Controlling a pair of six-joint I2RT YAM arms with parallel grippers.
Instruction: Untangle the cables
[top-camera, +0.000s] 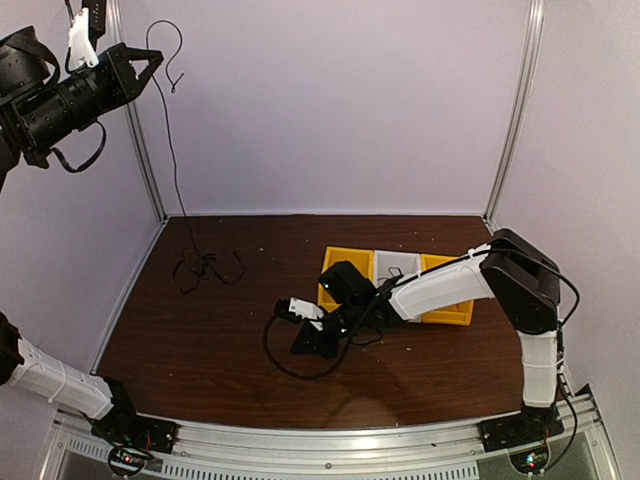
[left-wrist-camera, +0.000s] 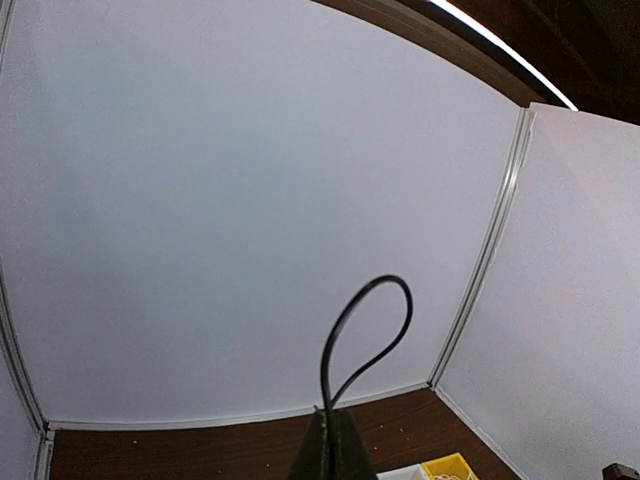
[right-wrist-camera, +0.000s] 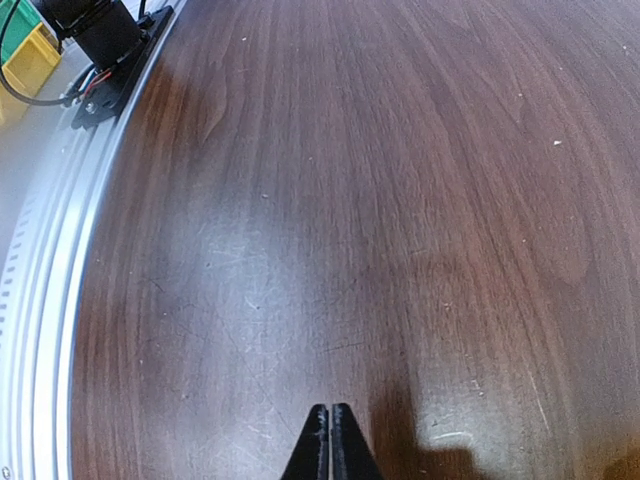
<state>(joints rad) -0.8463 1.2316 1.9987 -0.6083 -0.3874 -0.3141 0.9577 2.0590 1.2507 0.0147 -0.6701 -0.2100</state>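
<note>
The left gripper (top-camera: 150, 65) was raised high at 10 o'clock, well above the dark brown wooden counter (top-camera: 200, 340), its fingers pressed together on a thin black cable (top-camera: 170, 150). In the left wrist view that gripper (left-wrist-camera: 330, 445) pinched the cable (left-wrist-camera: 334, 338) just below a narrow upright loop. From the pinch the cable hung down to the counter, ending in a loose knotted bunch (top-camera: 205, 268) at about 9 o'clock.

The right gripper (top-camera: 305, 338) was low near the middle of the counter. Its wrist view showed the fingers closed flat against each other (right-wrist-camera: 330, 412) with nothing visible between them – only bare wood (right-wrist-camera: 400, 200) ahead. The right arm's own black cable (top-camera: 268, 350) curved above the counter at 7 o'clock of that gripper. A row of yellow and white plastic bins (top-camera: 398, 262) sat at 2 o'clock – partly behind the right arm
</note>
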